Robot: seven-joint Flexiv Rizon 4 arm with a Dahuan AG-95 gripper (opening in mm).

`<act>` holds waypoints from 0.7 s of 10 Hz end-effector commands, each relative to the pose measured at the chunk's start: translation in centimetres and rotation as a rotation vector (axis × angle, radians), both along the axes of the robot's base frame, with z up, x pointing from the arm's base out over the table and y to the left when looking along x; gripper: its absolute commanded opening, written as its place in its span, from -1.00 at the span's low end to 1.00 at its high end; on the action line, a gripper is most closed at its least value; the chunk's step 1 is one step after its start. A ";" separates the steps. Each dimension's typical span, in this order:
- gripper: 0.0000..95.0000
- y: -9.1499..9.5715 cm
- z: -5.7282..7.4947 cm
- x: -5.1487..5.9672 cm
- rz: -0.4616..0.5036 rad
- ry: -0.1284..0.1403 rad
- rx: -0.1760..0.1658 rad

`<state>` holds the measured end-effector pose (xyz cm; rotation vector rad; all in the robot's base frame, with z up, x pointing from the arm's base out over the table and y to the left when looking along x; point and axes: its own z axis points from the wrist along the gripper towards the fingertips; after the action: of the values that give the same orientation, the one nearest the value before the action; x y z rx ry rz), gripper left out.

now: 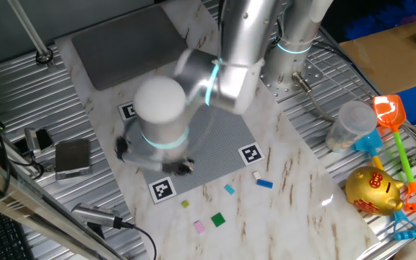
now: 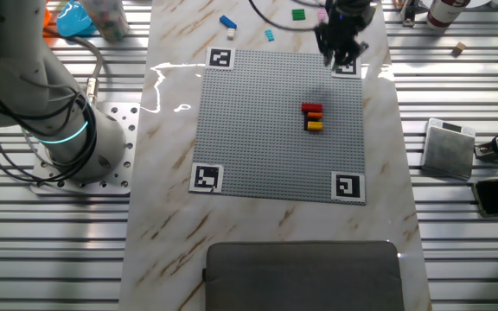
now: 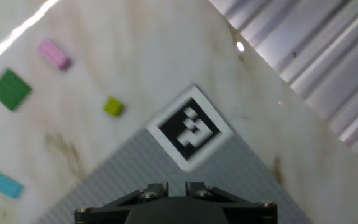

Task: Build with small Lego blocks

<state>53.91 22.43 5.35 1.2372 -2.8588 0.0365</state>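
We judge the build barely begun: on the grey studded plate only a short stack stands, a red brick, an orange brick, a black brick and a yellow brick touching in a row. The rest lie loose on the marble table beyond the plate's edge: a green tile, a pink brick, a small yellow brick, a light blue brick and a blue brick. Our gripper hangs over the plate's corner marker near those loose pieces, seemingly carrying nothing, though we cannot tell whether its fingers are spread or closed.
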 end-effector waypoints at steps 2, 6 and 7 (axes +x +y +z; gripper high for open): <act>-0.20 6.0 -0.2 -0.7 -0.265 -0.013 -0.006; -0.60 8.3 0.1 -1.1 -0.272 -0.017 -0.014; -0.60 7.2 -0.1 -0.8 -0.215 -0.033 -0.028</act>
<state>53.09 29.80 5.23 0.8138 -3.0122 0.0687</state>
